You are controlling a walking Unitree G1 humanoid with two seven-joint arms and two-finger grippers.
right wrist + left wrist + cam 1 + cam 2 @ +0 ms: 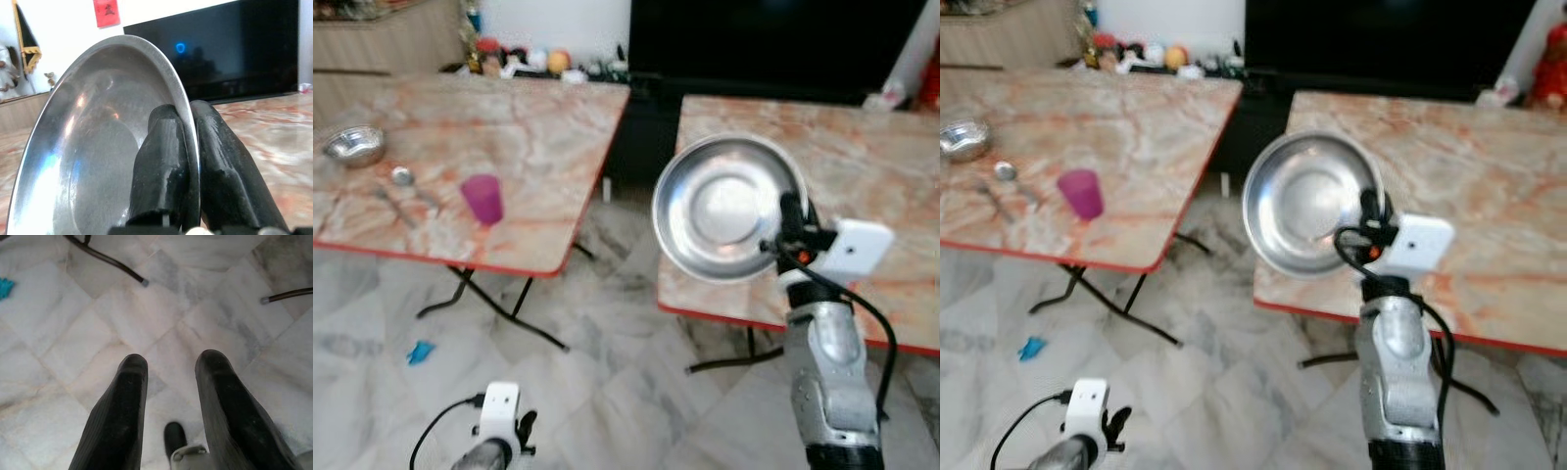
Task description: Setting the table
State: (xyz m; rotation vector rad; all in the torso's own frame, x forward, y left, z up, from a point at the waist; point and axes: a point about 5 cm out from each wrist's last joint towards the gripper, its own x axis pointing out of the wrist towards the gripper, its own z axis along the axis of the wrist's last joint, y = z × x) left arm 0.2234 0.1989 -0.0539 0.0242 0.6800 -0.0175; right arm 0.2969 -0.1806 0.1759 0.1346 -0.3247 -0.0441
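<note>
Home living room, large television (773, 39), marble-tiled floor (607, 392), folding tables (509, 147)

I count two benches: left bench (538, 147), right bench (862, 166). Two steel dishes: one large steel plate (724, 208), one small steel bowl (354, 145). One pink cup (482, 199). One spoon (408, 180). One blue scrap (420, 351) on the floor. One TV (773, 44).

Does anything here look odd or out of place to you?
Yes: a small blue scrap lies on the marble floor beneath the left folding table. Also, the right tool holds the round steel plate on edge, pinched at its rim.
</note>
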